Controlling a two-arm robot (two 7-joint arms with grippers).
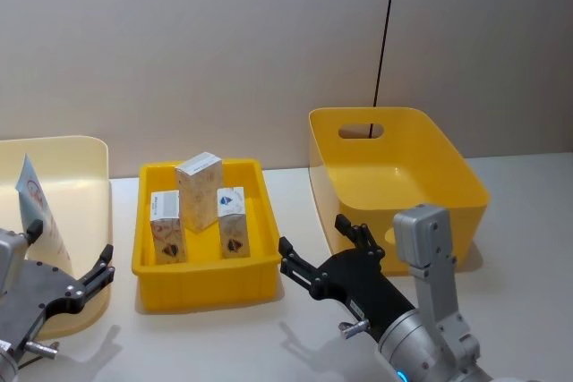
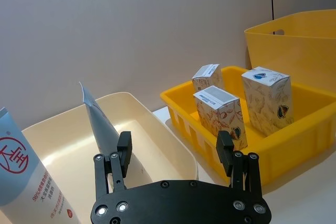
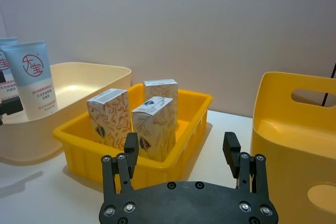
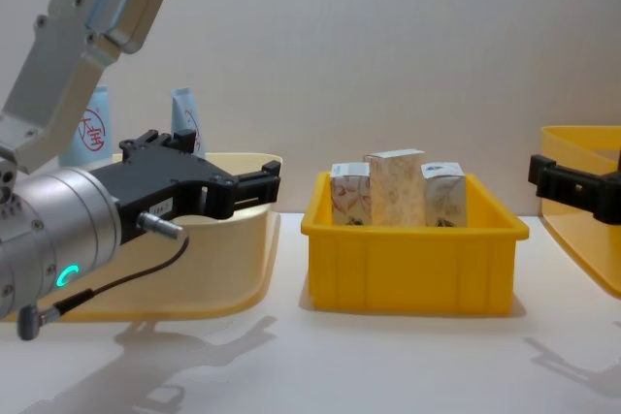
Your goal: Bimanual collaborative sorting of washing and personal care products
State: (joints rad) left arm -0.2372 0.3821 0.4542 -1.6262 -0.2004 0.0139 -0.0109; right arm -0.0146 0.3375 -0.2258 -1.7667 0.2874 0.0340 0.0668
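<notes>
Left gripper (image 2: 174,142), jaws spread wide and empty, hovers at the cream bin (image 2: 152,124), where pale-blue squeeze tubes (image 3: 34,80) stand showing a red ring logo and red Chinese print. Right gripper (image 3: 180,142), equally wide and empty, hangs between the yellow tray (image 1: 206,279), which holds three upright leaf-patterned cartons (image 1: 199,190), and a deep yellow handled bin (image 1: 403,176). White tabletop (image 1: 224,337), plain grey wall (image 1: 179,42), black cable (image 1: 387,33).
</notes>
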